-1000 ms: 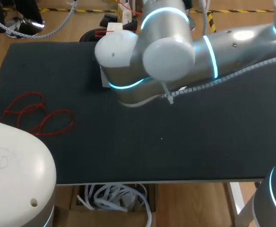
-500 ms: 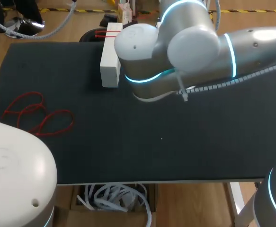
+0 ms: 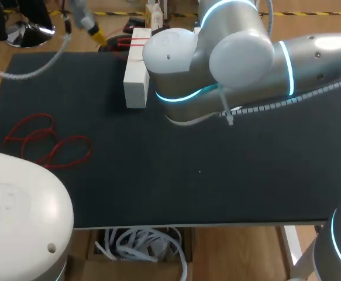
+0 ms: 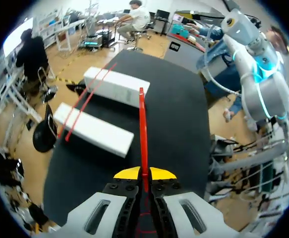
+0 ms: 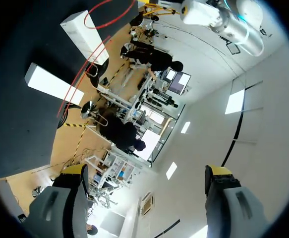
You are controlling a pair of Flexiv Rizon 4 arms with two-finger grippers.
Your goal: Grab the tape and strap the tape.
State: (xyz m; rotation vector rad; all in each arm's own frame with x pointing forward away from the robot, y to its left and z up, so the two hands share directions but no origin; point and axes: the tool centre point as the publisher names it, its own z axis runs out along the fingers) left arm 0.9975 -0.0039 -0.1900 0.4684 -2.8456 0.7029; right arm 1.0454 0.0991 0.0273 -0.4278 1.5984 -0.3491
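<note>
Left tool (image 4: 144, 173): the yellow tips are sitting pressed together, pinching a red tape (image 4: 143, 124). The tape is running straight ahead of the fingers, its far end free, towards the farther white box (image 4: 115, 87). A nearer white box (image 4: 93, 131) is lying beside the first, a little apart, and thin red strands are crossing both.

Right tool (image 5: 146, 170): the fingers are standing spread wide with nothing between them, and are pointing up and away from the surface.

On the head view, one white box (image 3: 136, 76) is lying at 12 o'clock on the surface (image 3: 158, 181), with red tape wrapping its far end. The right arm (image 3: 234, 64) is hanging over the middle and is probably hiding the second box. A loose tangle of red tape (image 3: 44, 140) is lying at 9 o'clock, well apart from the boxes.

Judgement: the grab is looking done and the strapping is looking to be the step in hand
- The left tool should be keeping its pinch firm and carrying the tape along, so the tape is not slipping out between the tips
- The carrying should be staying gentle and even, as the boxes look light and may be sliding or tipping if bumped
- The right tool is free and could be steadying a box while the tape is being put on
</note>
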